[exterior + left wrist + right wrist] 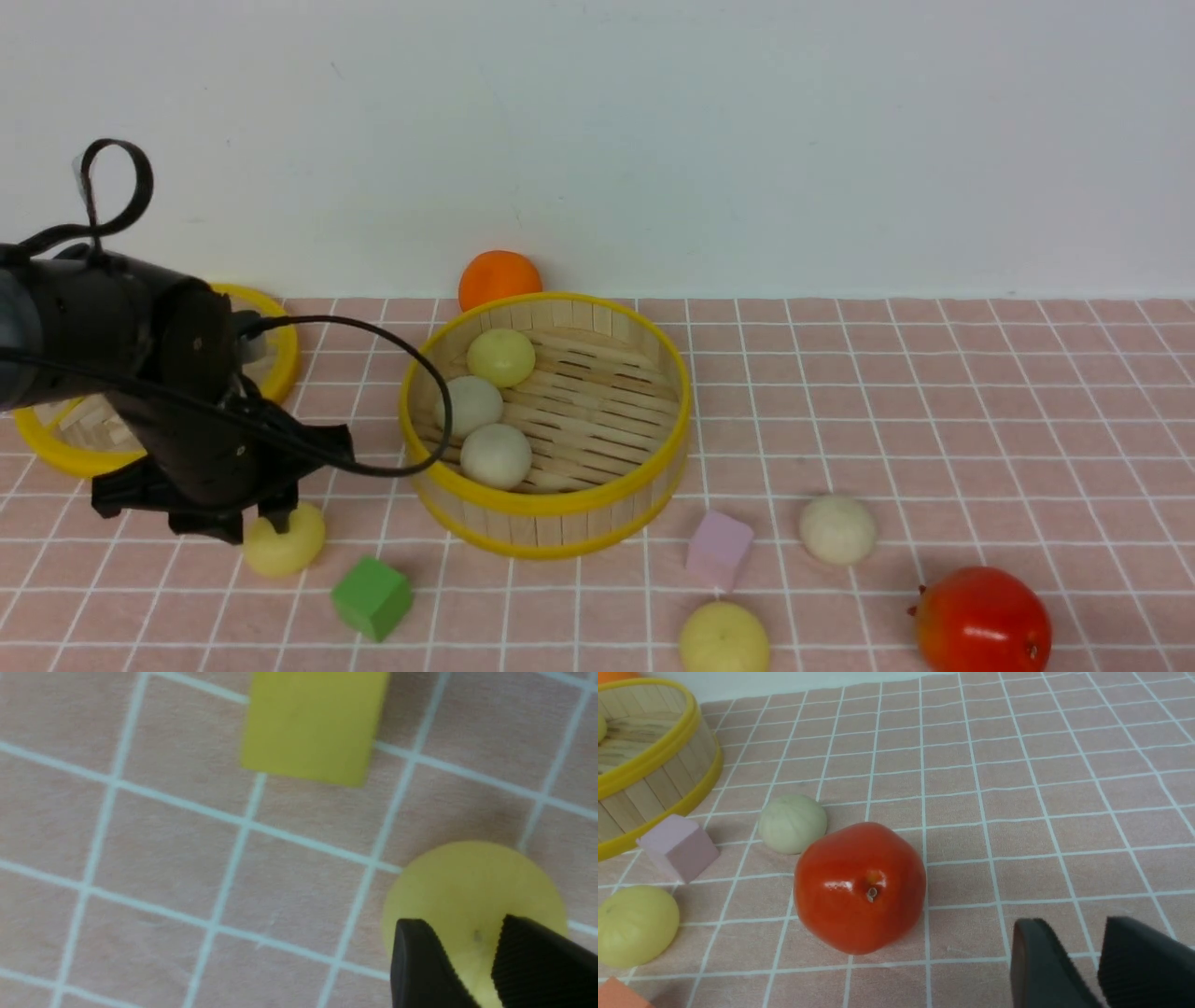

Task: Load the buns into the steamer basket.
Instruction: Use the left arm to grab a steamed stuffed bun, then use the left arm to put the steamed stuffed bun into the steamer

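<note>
Directly beneath the left hand [467, 926] lies a pale yellow bun [467, 877], fingers set narrow across its top; whether they grip, I cannot tell. Grasping step, likely; the bun is to go rightward into the steamer basket [551, 507].

Six buns [837, 529], one steamer basket [551, 511], one lid [56, 450], two fruits [499, 277], at least two cubes [372, 597]

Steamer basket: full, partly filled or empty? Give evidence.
Partly filled: the steamer basket holds three buns on its left side; the remaining slatted floor is bare.
</note>
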### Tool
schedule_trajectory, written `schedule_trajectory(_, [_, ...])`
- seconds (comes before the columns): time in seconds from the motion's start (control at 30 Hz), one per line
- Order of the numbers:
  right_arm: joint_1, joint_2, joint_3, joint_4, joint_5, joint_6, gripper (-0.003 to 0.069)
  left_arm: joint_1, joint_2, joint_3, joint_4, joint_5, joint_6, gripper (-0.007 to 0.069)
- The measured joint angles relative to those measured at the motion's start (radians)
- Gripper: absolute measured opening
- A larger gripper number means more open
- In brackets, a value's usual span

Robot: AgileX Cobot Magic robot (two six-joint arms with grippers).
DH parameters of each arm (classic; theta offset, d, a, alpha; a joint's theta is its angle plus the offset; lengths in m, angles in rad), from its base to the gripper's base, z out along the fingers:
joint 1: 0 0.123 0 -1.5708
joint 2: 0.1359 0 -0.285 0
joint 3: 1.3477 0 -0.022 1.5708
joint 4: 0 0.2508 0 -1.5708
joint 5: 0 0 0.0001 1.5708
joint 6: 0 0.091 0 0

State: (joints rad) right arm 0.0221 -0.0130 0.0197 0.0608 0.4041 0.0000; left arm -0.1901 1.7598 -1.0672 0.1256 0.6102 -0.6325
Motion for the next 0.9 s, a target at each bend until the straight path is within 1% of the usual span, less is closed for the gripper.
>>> schedule_trajectory(0.17, [0.000,0.000,0.000,0.000,0.000,0.000,0.0240,0.001,0.032,-0.003,-0.037,-0.026,0.038,0.0281])
schedule_trajectory(0.33, [0.000,0.000,0.000,0.000,0.000,0.000,0.0240,0.001,0.050,-0.007,-0.044,-0.031,0.061,0.0258])
schedule_trajectory(0.37, [0.000,0.000,0.000,0.000,0.000,0.000,0.0240,0.001,0.050,-0.008,-0.044,-0.032,0.068,0.0224])
schedule_trajectory(0.4, [0.000,0.000,0.000,0.000,0.000,0.000,0.0240,0.001,0.050,-0.008,-0.044,-0.032,0.068,0.0219])
schedule_trajectory(0.43, [0.000,0.000,0.000,0.000,0.000,0.000,0.0240,0.001,0.050,-0.008,-0.044,-0.032,0.070,0.0169])
schedule_trajectory(0.47, [0.000,0.000,0.000,0.000,0.000,0.000,0.0240,0.001,0.048,-0.009,-0.044,-0.028,0.075,0.0137])
schedule_trajectory(0.5, [0.000,0.000,0.000,0.000,0.000,0.000,0.0240,0.001,0.046,-0.018,-0.044,-0.015,0.085,0.0083])
schedule_trajectory(0.57, [0.000,0.000,0.000,0.000,0.000,0.000,0.0240,0.001,0.037,-0.046,-0.044,0.027,0.111,0.0012])
schedule_trajectory(0.6, [0.000,0.000,0.000,0.000,0.000,0.000,0.0240,0.001,0.037,-0.046,-0.044,0.032,0.115,0.0013])
schedule_trajectory(0.7, [0.000,0.000,0.000,0.000,0.000,0.000,0.0240,0.001,0.010,-0.133,-0.052,0.141,0.153,0.0013])
schedule_trajectory(0.77, [0.000,0.000,0.000,0.000,0.000,0.000,0.0240,0.001,-0.019,-0.192,-0.073,0.187,0.172,0.0013])
schedule_trajectory(0.83, [0.000,0.000,0.000,0.000,0.000,0.000,0.0240,-0.011,-0.063,-0.253,-0.120,0.213,0.203,0.0013])
schedule_trajectory(0.9, [0.000,0.000,0.000,0.000,0.000,0.000,0.0240,-0.050,-0.108,-0.305,-0.193,0.211,0.251,0.0013])
